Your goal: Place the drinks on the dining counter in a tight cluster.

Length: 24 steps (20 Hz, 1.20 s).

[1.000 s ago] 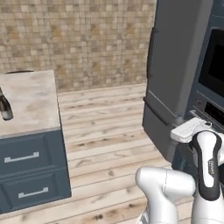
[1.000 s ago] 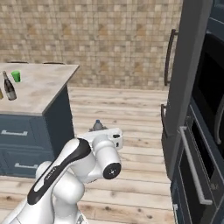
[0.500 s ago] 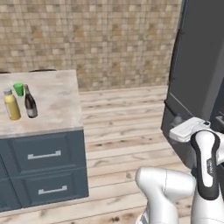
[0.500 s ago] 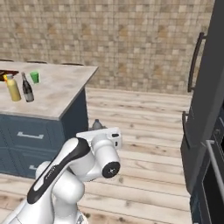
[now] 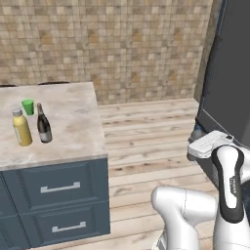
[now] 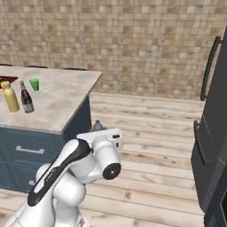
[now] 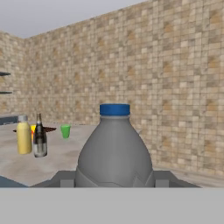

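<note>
Left base view: the beige marble-topped dining counter with dark blue drawers carries the stout yellow bottle with grey cap just beside the dark wine bottle with white label, a small green cup behind them; right base view: a brown flat board shows at the counter's far edge; hand view: the gripper is clamped on the small grey-blue bottle with a blue cap, well apart from the other two.

The bench had a beige marbled top over dark blue drawers. On it stood a yellow bottle with a grey cap, a dark wine bottle with a white label, and a green cup. The grey bottle wore a blue cap. The wall was tan mosaic tile; the floor pale wood planks.
</note>
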Available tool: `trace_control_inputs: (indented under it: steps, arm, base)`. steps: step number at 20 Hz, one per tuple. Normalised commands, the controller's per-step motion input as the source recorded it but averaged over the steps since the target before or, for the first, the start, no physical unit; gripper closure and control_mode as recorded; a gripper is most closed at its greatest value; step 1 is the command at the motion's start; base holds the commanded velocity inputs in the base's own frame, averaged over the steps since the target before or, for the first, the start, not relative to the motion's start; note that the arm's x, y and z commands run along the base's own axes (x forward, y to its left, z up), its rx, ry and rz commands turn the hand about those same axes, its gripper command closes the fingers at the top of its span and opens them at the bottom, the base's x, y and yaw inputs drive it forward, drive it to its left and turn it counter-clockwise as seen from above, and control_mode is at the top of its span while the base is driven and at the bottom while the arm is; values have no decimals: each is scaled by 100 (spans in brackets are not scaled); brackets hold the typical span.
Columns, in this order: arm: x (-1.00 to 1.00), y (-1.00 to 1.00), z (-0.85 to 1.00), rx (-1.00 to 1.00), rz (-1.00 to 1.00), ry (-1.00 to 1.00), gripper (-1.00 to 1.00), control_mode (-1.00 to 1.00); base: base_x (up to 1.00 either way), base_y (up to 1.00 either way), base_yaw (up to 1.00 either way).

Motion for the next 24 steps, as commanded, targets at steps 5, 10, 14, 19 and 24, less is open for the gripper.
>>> trace_control_inputs:
  steps: [5, 10, 14, 19, 24]
  arm:
    - [0, 0, 0, 0, 0, 0, 100, 100]
    - [0, 0, 0, 0, 0, 0, 100, 100]
    - [0, 0, 0, 0, 0, 0, 100, 100]
    - [0, 0, 0, 0, 0, 0, 100, 100]
    - [0, 0, 0, 0, 0, 0, 100, 100]
  base:
    - [41, 65, -6]
    - [46, 60, 1]
    - [36, 52, 8]
    - [31, 46, 10]
    - [30, 40, 6]
